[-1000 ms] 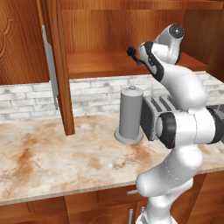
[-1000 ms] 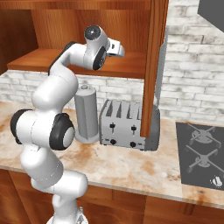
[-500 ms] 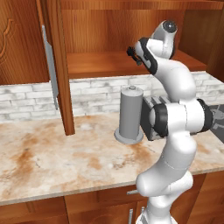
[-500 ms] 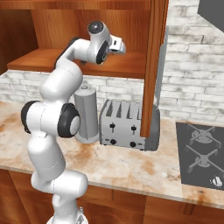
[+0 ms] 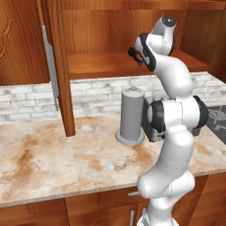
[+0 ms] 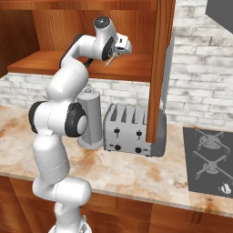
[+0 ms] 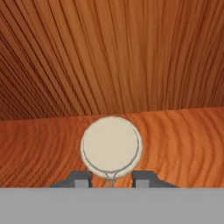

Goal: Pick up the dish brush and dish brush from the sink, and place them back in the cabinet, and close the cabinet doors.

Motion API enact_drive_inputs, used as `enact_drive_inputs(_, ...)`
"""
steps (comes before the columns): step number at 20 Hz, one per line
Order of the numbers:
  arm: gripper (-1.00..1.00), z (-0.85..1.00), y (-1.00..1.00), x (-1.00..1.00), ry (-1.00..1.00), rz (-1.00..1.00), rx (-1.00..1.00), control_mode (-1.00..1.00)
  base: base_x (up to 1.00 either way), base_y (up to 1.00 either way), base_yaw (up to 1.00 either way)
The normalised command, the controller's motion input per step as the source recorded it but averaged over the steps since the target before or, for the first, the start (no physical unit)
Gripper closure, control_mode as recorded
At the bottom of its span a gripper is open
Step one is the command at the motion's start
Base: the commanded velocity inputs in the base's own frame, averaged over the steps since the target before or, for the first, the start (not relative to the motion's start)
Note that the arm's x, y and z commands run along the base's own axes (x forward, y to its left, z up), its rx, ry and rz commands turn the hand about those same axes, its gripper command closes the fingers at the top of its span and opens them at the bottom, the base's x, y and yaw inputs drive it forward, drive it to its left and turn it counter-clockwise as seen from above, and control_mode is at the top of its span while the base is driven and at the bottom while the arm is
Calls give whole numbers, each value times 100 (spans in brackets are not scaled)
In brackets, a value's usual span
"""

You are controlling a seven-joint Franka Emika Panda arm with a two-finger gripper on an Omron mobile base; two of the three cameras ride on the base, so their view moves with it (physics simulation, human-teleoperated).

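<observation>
My gripper [image 7: 111,180] reaches into the open cabinet, just above its wooden shelf [image 5: 97,66] [image 6: 41,68]. The cream round head of a dish brush [image 7: 111,146] sits right in front of the fingertips [image 7: 80,179], against the shelf. Its thin handle runs back between them with a gap on each side, so the jaws stand slightly open around it. From the right, the tan handle [image 6: 111,59] pokes out below the gripper [image 6: 124,48]. One cabinet door [image 5: 20,39] hangs open at the left and the other [image 6: 160,68] shows edge-on. The sink is out of view.
Under the cabinet, a grey cylindrical canister [image 5: 132,115] [image 6: 93,119] and a silver toaster [image 6: 131,132] stand on the marble counter [image 5: 53,154]. A black hob [image 6: 210,159] lies to the right. A brick backsplash [image 5: 97,90] runs behind.
The arm's elbow has swung upright and the hand has shifted slightly further into the cabinet. The jaws now stand a little open around the brush handle.
</observation>
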Motion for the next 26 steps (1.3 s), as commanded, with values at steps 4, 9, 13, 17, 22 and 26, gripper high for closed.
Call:
enact_drive_inputs(4,-100,0,0,0,0,0,0,-100,0,0,0)
enact_drive_inputs(9,-100,-6,0,-1,-2,0,0,-100,0,0,0)
enact_drive_inputs(13,-100,-24,0,-18,-9,0,0,-100,0,0,0)
enact_drive_inputs(17,-100,-19,0,-29,-17,0,0,-100,0,0,0)
enact_drive_inputs(22,-100,-5,-2,-42,-19,0,0,-100,0,0,0)
enact_drive_inputs(26,-100,19,-3,-56,-11,-1,0,-100,0,0,0)
